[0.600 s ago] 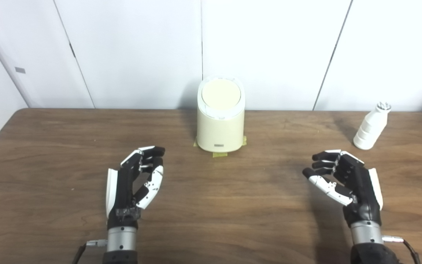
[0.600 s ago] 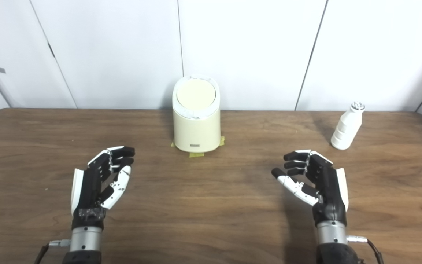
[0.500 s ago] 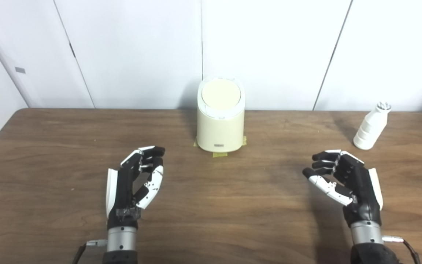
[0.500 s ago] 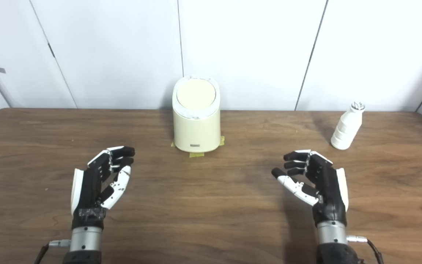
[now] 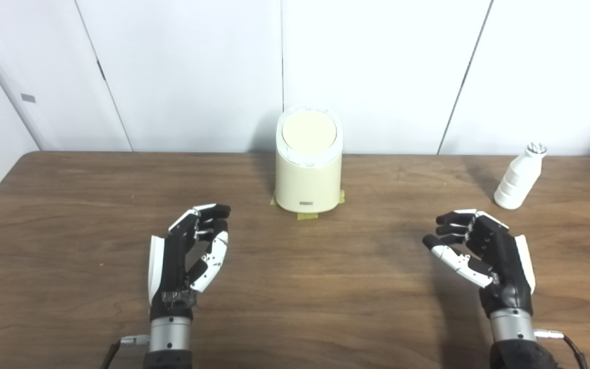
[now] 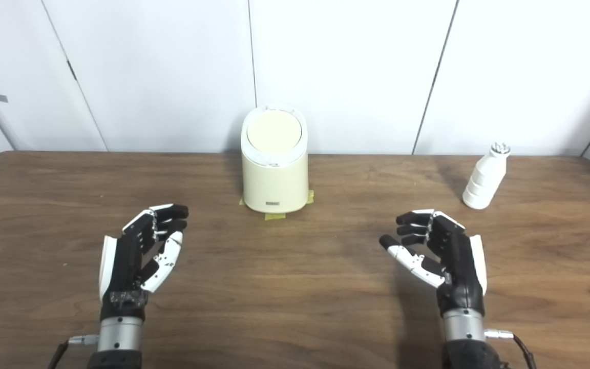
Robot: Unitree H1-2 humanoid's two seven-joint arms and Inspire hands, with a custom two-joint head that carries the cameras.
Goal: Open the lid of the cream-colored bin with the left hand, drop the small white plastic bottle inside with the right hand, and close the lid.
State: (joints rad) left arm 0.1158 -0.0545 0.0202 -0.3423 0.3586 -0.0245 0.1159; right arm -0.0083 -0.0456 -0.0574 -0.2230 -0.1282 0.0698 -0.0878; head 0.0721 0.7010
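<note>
Left hand and right hand both hover low over the table, empty, fingers loosely curled but apart. The cream bin sits at the far centre on tape tabs with its lid down, well ahead of the left hand; the small white bottle stands upright far right, near the right hand. Risks: the bottle looks tall and narrow, so a sideways brush could tip it, and a hard push on the lid might shove the bin.

Both hands hover empty, fingers apart: cream bin beyond the left hand, white bottle just past the right hand.
</note>
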